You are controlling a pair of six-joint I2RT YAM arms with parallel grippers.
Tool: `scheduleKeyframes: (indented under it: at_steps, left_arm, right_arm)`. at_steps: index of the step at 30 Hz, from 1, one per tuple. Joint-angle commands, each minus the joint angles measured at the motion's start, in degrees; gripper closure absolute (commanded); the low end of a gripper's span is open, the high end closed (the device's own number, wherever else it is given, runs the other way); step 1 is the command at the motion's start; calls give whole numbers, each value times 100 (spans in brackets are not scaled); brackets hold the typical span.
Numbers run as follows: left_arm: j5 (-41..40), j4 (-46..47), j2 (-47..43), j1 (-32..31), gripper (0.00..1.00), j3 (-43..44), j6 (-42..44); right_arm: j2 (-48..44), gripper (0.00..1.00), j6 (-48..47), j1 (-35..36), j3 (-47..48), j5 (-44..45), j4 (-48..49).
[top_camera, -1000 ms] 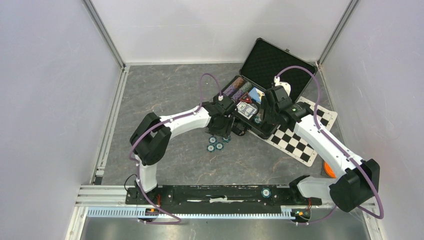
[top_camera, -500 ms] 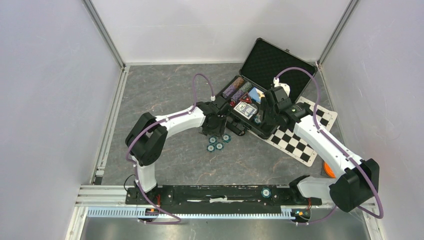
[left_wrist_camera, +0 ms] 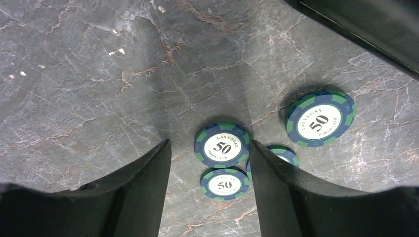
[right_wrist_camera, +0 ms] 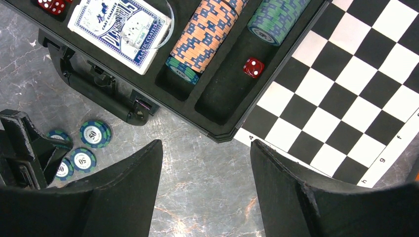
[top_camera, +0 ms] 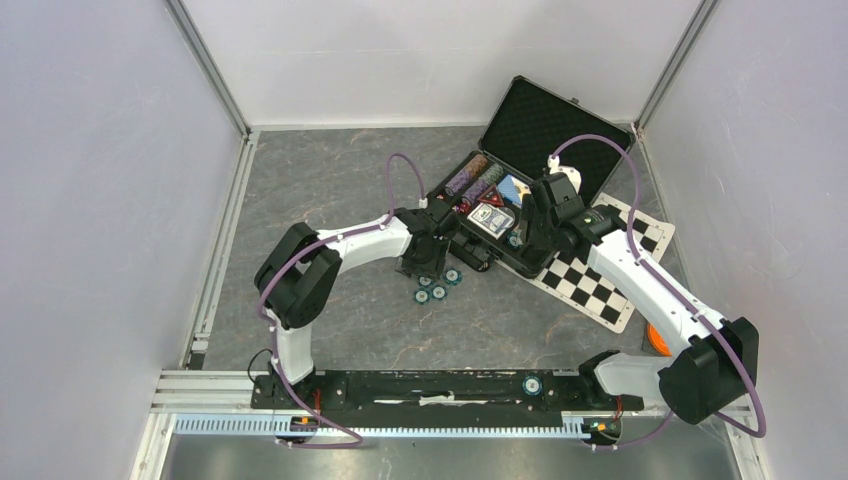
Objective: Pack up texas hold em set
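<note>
Four loose teal chips (left_wrist_camera: 222,144) lie flat on the tabletop (left_wrist_camera: 74,74), just in front of the case's handle (right_wrist_camera: 99,86). The left hand (left_wrist_camera: 210,148) hangs above them, fingers spread and empty. One chip shows straight between the fingers, a second sits nearer the wrist, a third is half hidden under one finger, and the fourth lies off to the side. Beyond them the open black case (top_camera: 555,115) holds chip rows (right_wrist_camera: 207,32), a blue card deck (right_wrist_camera: 121,24) and a red die (right_wrist_camera: 252,67). The right hand (right_wrist_camera: 206,145), spread and holding nothing, hovers over the case's near corner beside the checkered mat (right_wrist_camera: 346,98).

White arm links (top_camera: 365,241), black joints (top_camera: 300,282), purple cables (top_camera: 592,136)
</note>
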Motion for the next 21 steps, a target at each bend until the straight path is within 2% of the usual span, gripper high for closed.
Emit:
scheduleKeyframes:
  at_steps: [1,7,10,13,21]
  left_arm:
    - [3,217,98,21,35,-63,-6]
    - [6,231,103,22,42,-111,67]
    - [14,227,45,13,36,-144,112]
    - [25,231,2,-1,34,-197,160]
    - [-16,227,39,-40,39,-234,219]
  right_arm:
    - [-109,29,-32,-35,10,-28,129]
    - [-95,29,-28,-42,21,-55,127]
    - [-92,29,-33,-44,22,-65,132]
    - [-77,29,-35,-53,25,-50,127]
    - [-61,29,-33,-62,7,-96,136]
